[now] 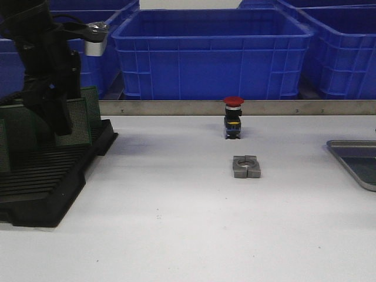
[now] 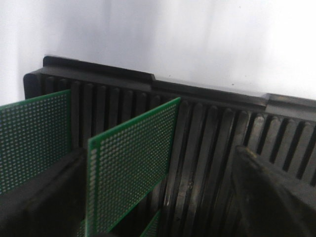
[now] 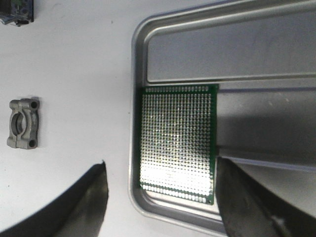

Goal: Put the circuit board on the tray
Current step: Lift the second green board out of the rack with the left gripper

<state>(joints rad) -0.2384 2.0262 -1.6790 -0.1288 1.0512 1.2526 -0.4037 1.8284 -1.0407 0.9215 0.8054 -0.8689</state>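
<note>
Green perforated circuit boards point(image 1: 79, 120) stand upright in a black slotted rack point(image 1: 53, 176) at the left of the table. My left gripper point(image 2: 158, 197) hangs over this rack, open, its dark fingers point(image 2: 44, 197) on either side of one standing circuit board point(image 2: 131, 163), starting to close on it. The silver-grey tray point(image 1: 358, 161) lies at the table's right edge. In the right wrist view, another circuit board point(image 3: 177, 145) lies flat in a corner of the tray point(image 3: 143, 59). My right gripper point(image 3: 160, 168) is above it, open and holding nothing.
A red-capped push button point(image 1: 233, 117) and a grey metal clamp block point(image 1: 246, 166) sit mid-table; the block point(image 3: 23, 123) lies near the button. Blue crates point(image 1: 211, 53) stand behind a metal rail point(image 1: 176, 107) along the back.
</note>
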